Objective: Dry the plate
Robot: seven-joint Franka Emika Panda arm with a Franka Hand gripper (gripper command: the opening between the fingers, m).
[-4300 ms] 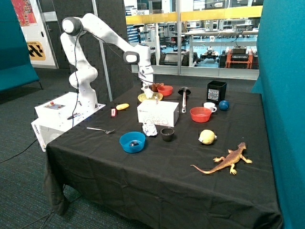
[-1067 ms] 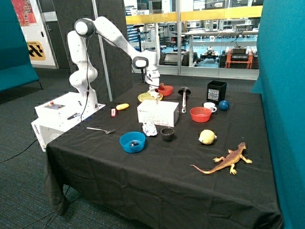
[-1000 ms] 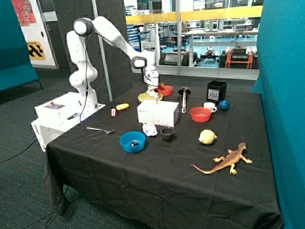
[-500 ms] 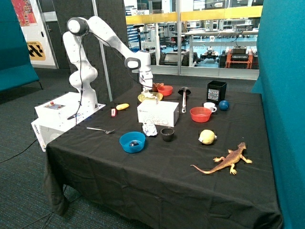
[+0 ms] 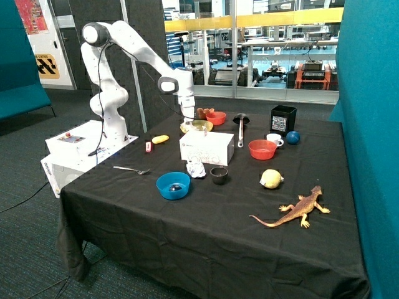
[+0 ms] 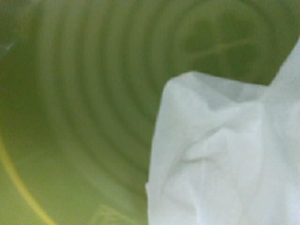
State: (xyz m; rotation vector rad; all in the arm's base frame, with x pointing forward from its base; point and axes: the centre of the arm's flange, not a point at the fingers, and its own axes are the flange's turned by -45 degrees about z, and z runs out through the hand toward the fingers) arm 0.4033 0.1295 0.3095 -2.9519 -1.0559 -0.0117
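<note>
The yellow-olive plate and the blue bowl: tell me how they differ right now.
The plate sits behind the white box, at the robot's end of the table; the blue bowl sits near the front edge. The gripper is down at the plate, where the wrist view shows a white tissue against its ridged surface; nothing attends the blue bowl. The plate looks shallower, the blue bowl deeper. Both are round and upright.

The plate (image 5: 198,126) sits at the back of the worktop (image 5: 206,212), just behind the box (image 5: 206,147). The tool (image 5: 187,119) is down at the plate's left edge; a tissue (image 6: 225,154) lies on the plate. A bowl (image 5: 216,117) stands just right of the plate, a ladle (image 5: 240,128) further right.
</note>
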